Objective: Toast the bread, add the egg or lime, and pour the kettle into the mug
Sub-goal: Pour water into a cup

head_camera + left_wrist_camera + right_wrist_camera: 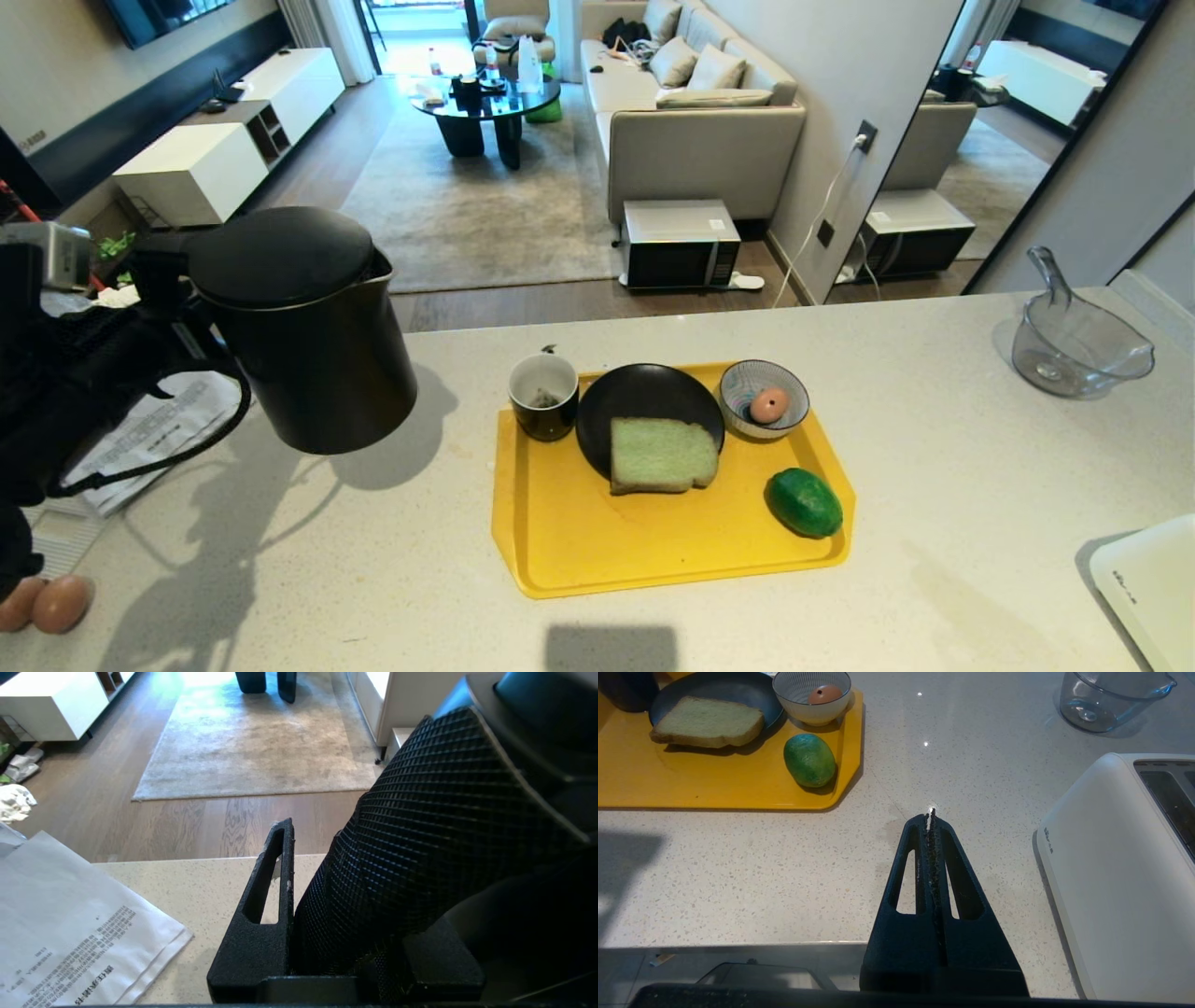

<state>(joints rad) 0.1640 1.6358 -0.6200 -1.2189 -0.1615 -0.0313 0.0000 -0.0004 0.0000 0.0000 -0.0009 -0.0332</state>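
Note:
The black kettle [303, 336] hangs above the counter, left of the yellow tray [597, 541]. My left gripper [154, 322] is shut on its textured handle [434, 826], one finger [275, 877] showing beside it. The mug [543, 397] stands at the tray's back left corner with a tea bag inside. The pale green bread [661, 455] lies on a black plate [644, 392]. An egg [768, 405] sits in the striped bowl [794, 387]. The lime [804, 502] lies at the tray's right edge. My right gripper [930, 812] is shut and empty over the counter's near edge.
A white toaster [1153, 588] stands at the front right, and a clear glass jug [1074, 345] at the back right. Printed papers [149, 439] lie under my left arm. Two brown eggs [56, 602] rest at the front left corner.

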